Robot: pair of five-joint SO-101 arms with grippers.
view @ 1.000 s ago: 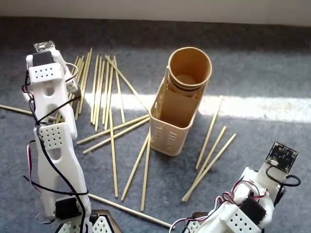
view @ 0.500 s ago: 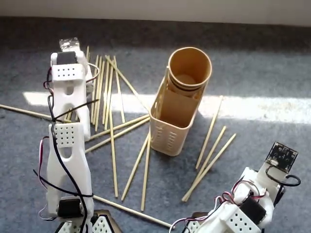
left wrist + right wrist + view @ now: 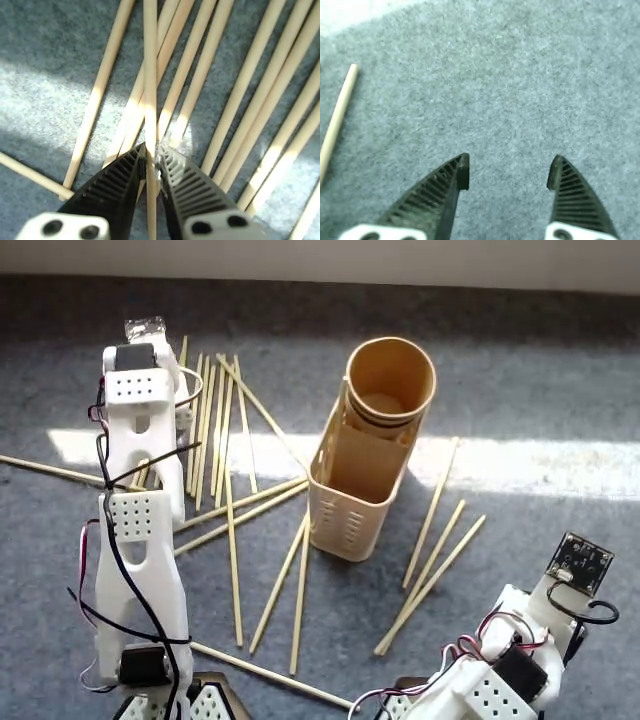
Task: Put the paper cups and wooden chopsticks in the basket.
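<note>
Wooden chopsticks [image 3: 207, 420] lie scattered on the grey carpet [image 3: 530, 370] around the basket [image 3: 345, 525], which holds the stacked paper cups [image 3: 390, 380]. The left gripper [image 3: 152, 151] is clamped on a single chopstick [image 3: 150, 75] in the pile beside the basket. The right gripper [image 3: 508, 172] hangs spread wide over carpet.

The left gripper [image 3: 151, 155] pinches 1 chopstick [image 3: 150, 75] above other chopsticks [image 3: 103, 75] scattered on grey carpet [image 3: 45, 90].
</note>
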